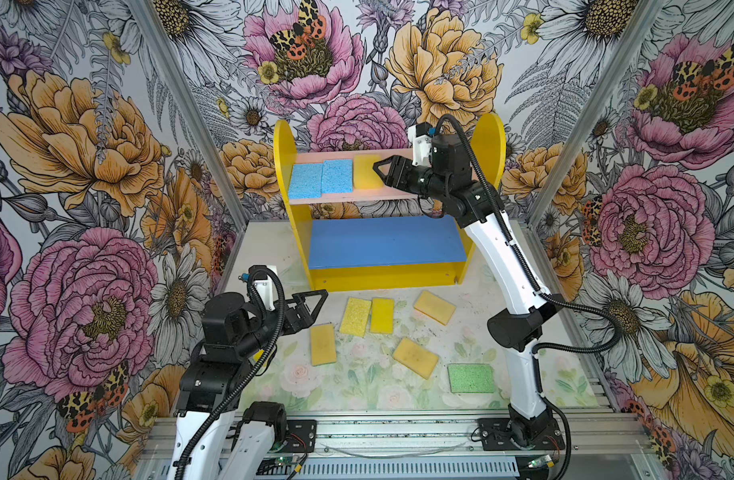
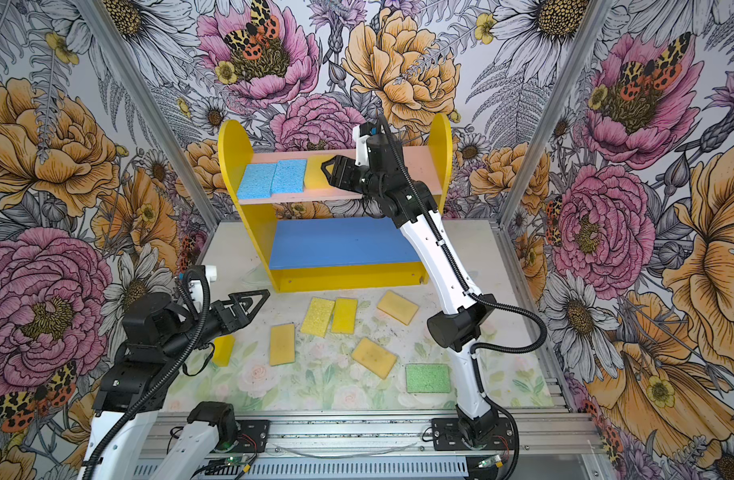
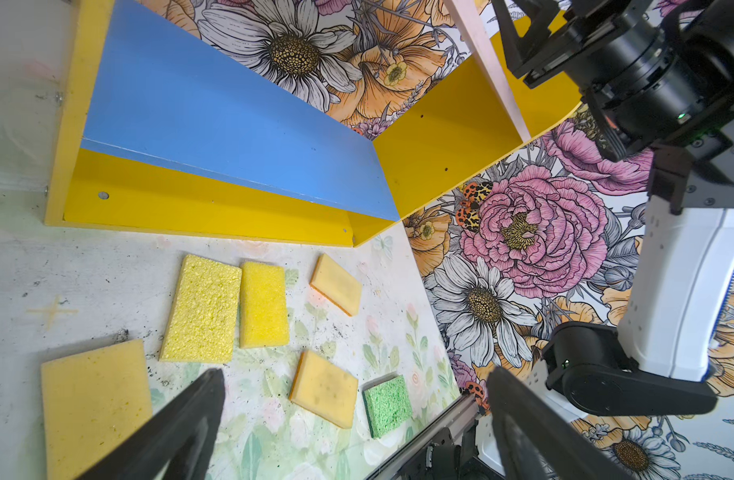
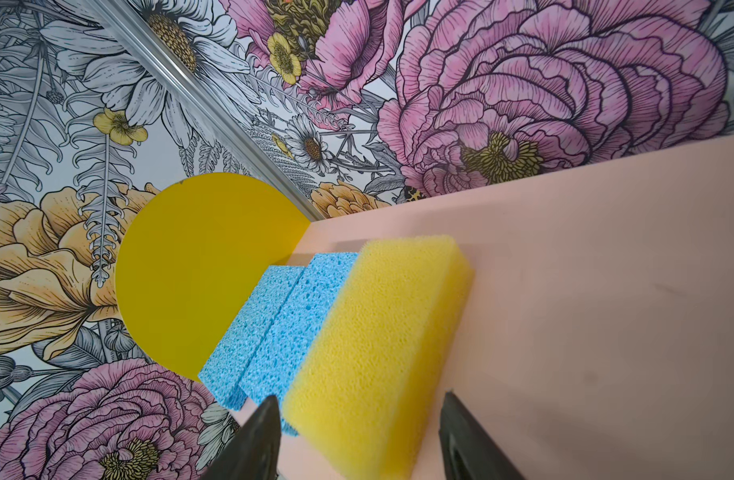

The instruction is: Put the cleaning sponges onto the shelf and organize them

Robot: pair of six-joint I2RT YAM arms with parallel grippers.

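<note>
While the yellow sponge [image 4: 378, 332] lies on the shelf's [image 1: 284, 166] pink board [image 4: 565, 291] beside the blue sponges [image 4: 274, 316], straddled by the right gripper [image 4: 359, 397], a grip cannot be told; it could be dragged off the edge by a skewed retreat. The left gripper [image 1: 315, 305] is held wide and empty.

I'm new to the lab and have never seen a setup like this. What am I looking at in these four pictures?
Two robot arms stand at a table, each ending in a two-fingered gripper. Two pictures look down from overhead; two come from cameras on the wrists. On the pink board of the shelf lie two blue sponges and a yellow sponge. The right gripper stands open around that yellow one, apparently not clamping it. The left gripper hangs open, empty. Six more yellow sponges and a green sponge lie on the table.
</note>
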